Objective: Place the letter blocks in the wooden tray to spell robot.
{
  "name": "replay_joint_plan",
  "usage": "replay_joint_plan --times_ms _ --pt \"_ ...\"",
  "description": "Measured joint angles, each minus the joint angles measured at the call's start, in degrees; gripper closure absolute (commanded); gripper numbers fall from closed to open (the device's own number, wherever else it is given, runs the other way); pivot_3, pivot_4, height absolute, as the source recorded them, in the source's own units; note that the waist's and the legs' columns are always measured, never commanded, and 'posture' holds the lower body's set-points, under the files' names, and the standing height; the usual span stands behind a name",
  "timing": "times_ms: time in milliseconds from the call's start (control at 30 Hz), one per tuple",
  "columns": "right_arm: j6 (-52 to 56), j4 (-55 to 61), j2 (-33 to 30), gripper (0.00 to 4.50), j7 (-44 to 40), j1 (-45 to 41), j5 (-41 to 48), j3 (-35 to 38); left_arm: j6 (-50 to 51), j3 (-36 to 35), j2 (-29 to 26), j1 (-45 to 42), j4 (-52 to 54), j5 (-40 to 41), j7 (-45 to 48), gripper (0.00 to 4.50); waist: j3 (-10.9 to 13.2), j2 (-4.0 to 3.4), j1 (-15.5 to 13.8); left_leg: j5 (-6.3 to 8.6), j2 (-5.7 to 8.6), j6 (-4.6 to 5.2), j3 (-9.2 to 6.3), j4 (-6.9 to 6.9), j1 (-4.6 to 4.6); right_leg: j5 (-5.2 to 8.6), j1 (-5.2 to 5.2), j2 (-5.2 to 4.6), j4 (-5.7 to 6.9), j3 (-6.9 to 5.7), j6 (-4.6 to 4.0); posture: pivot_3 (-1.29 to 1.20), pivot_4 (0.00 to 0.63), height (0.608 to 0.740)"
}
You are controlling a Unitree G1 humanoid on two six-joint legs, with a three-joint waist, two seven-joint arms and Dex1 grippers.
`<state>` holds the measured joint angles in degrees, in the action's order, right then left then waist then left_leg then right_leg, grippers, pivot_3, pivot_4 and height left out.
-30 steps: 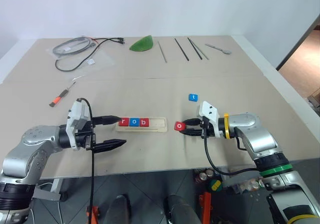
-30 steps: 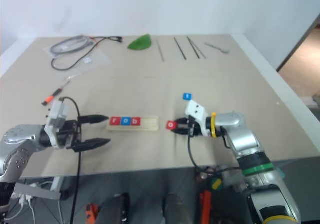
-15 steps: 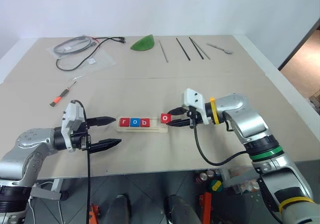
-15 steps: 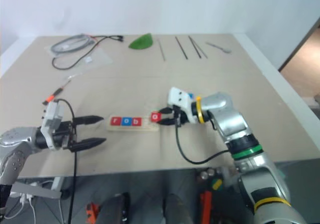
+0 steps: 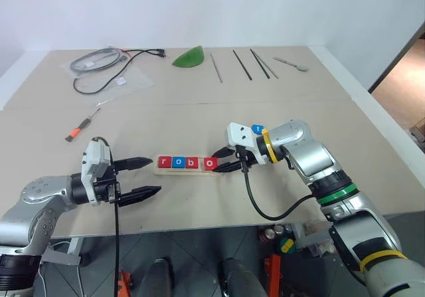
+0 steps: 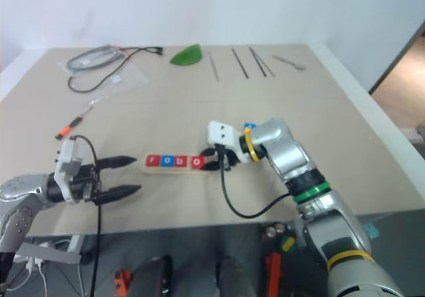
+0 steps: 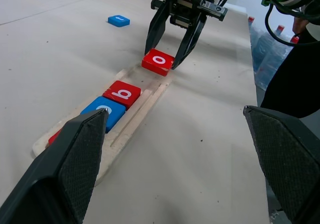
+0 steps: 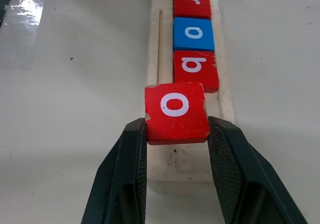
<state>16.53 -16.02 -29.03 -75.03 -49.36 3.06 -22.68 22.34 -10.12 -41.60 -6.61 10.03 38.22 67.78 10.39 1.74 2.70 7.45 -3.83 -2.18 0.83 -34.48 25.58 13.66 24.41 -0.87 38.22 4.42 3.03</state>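
- Right gripper (image 8: 176, 134) pinched a red "o" tile (image 8: 176, 112) between its two fingers, holding it above the free end of the wooden tray (image 5: 188, 170).
- Red "r" (image 8: 192, 3), blue "o" (image 8: 193, 33) and red "b" (image 8: 195, 69) sat in the tray.
- Blue "t" tile (image 7: 119, 20) lay on the table (image 5: 199, 111).
- Left gripper (image 5: 149, 175) hung wide open and empty, near the tray's "r" end.

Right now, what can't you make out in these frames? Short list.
- Red o block, shut in the right gripper: whether it rests in the wooden tray or hangs just above; its underside is hidden in every view.
- Blue t block: partly behind the right wrist in the eye views; its letter is too small in the left wrist view.
- Red r block: mostly behind a finger of the open left gripper in the left wrist view.
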Motion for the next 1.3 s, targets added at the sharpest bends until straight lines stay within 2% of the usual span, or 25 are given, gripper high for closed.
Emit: replay_joint_plan --times_ms 500,967,1267,1300 --pt "-5.4 -12.5 4.0 3.34 -0.8 -5.0 -4.1 -2.1 -2.2 -1.2 0.1 1.1 0.4 -0.8 -1.1 0.00 0.0 0.00 0.0 0.00 0.00 0.00 0.00 0.04 0.00 0.01 0.01 0.00 0.00 -0.01 -0.02 0.00 0.150 0.740" --pt "-9.7 -20.3 8.2 3.34 -1.3 -9.0 -7.8 -2.2 -1.2 -1.5 0.4 0.6 3.0 1.8 -2.5 0.00 0.0 0.00 0.0 0.00 0.00 0.00 0.00 0.05 -0.01 0.01 0.00 0.00 0.00 -0.02 -0.02 0.00 0.150 0.740" --pt "-11.3 -22.0 8.7 3.34 -2.5 -9.9 -8.7 -2.1 -1.1 -1.5 0.6 0.6 3.6 2.4 -3.8 0.00 0.0 0.00 0.0 0.00 0.00 0.00 0.00 0.05 -0.01 0.01 0.00 0.00 0.00 -0.02 -0.02 0.00 0.150 0.740" --pt "-11.3 -22.0 8.8 2.84 -2.6 -9.9 -8.7 -2.1 -1.1 -1.5 0.6 0.6 3.7 2.4 -3.8 0.00 0.0 0.00 0.0 0.00 0.00 0.00 0.00 0.05 -0.01 0.01 0.00 0.00 0.00 -0.02 -0.02 0.00 0.150 0.740"
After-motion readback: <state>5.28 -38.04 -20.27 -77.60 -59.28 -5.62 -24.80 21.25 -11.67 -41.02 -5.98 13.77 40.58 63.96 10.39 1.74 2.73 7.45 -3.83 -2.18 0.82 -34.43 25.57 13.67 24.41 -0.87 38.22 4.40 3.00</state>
